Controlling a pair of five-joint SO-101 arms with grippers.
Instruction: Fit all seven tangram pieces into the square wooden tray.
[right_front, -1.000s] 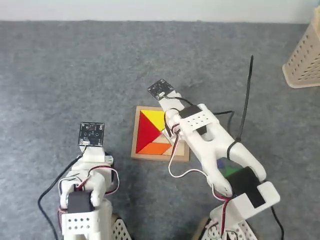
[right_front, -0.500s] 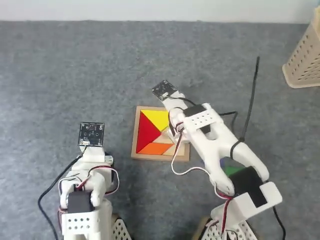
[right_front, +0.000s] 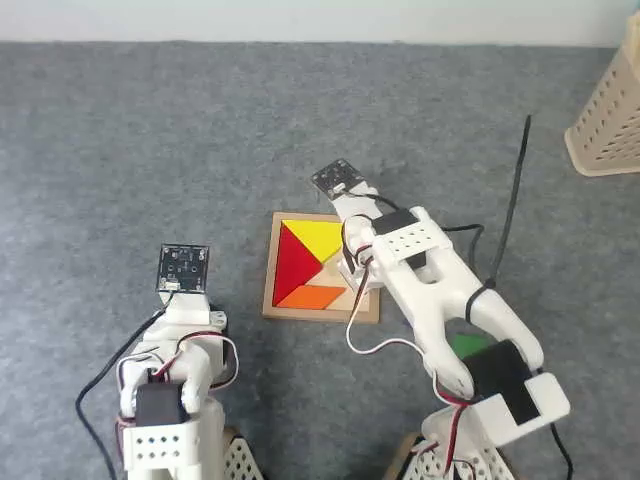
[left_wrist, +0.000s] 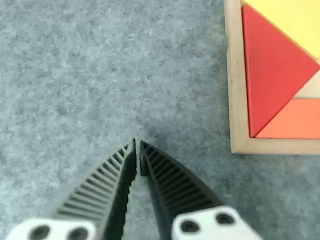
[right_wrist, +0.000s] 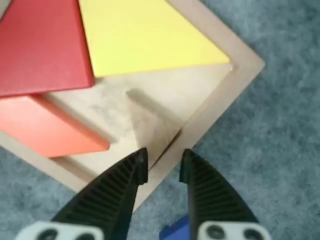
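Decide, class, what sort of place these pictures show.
Probably a robotics test bench: a left arm and a right arm on a grey carpeted table, with a wooden puzzle tray.

The tray is pale smooth wood, its red triangle and yellow triangle matt. The carpet is rough, fuzzy cloth; the right gripper, ribbed black plastic.

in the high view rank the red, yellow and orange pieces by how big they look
1. red piece
2. yellow piece, close to red but partly under the right arm, so unsure
3. orange piece, clearly smallest
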